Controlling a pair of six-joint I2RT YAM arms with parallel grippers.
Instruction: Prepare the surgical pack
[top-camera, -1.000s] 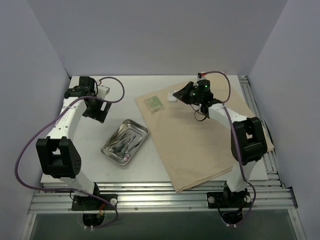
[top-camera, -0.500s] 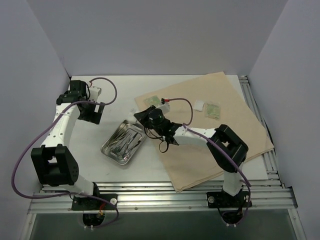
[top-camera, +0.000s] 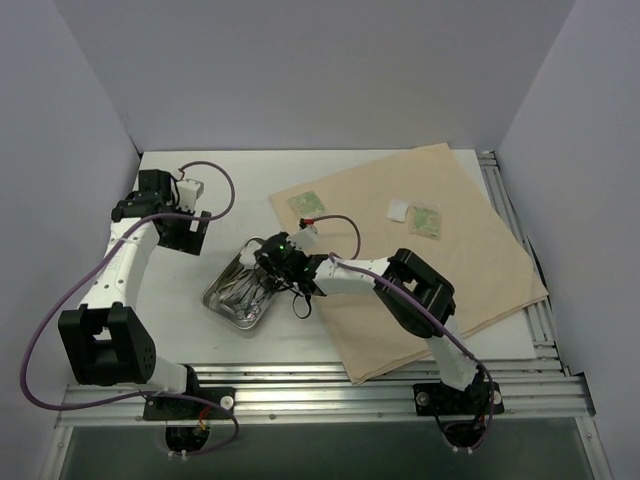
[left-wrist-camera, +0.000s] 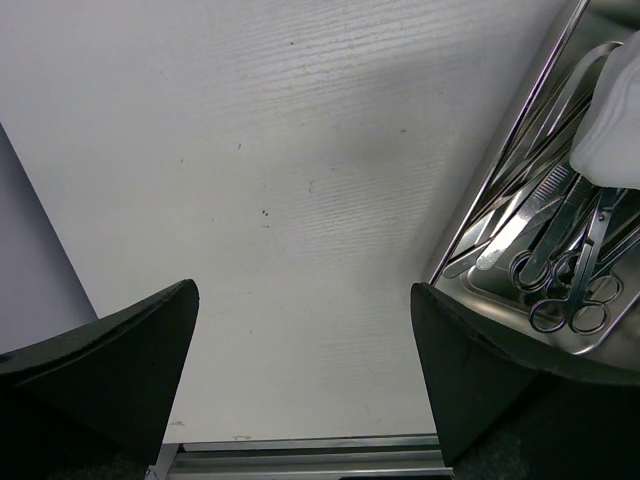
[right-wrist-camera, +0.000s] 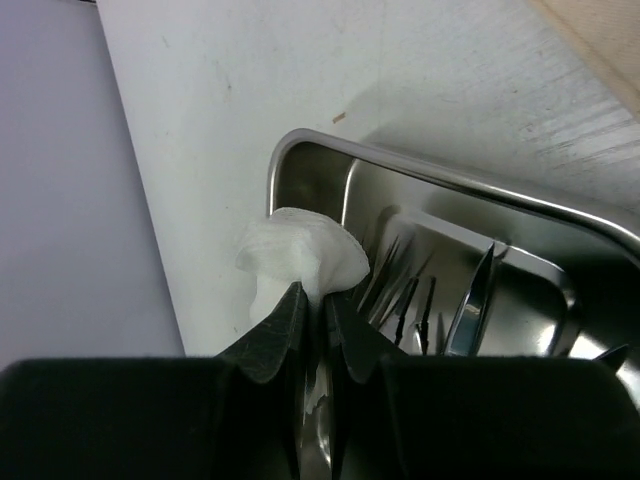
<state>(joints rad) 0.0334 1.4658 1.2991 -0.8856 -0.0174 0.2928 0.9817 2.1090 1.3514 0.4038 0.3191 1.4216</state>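
The tan cloth lies spread on the right of the table. A steel tray with scissors and tweezers sits left of it. My right gripper hangs over the tray's far end, shut on a crumpled white gauze square, just above the tray rim. That gauze also shows in the left wrist view. Another gauze square and two green packets lie on the cloth's far part. My left gripper is open and holds nothing, left of the tray.
Grey walls close in the table on the left, back and right. An aluminium rail runs along the near edge. The right arm stretches across the cloth's left corner. Bare white table lies under the left gripper.
The right arm swung from the far part of the cloth leftward to the tray, carrying the gauze. The left arm shifted slightly and stayed open.
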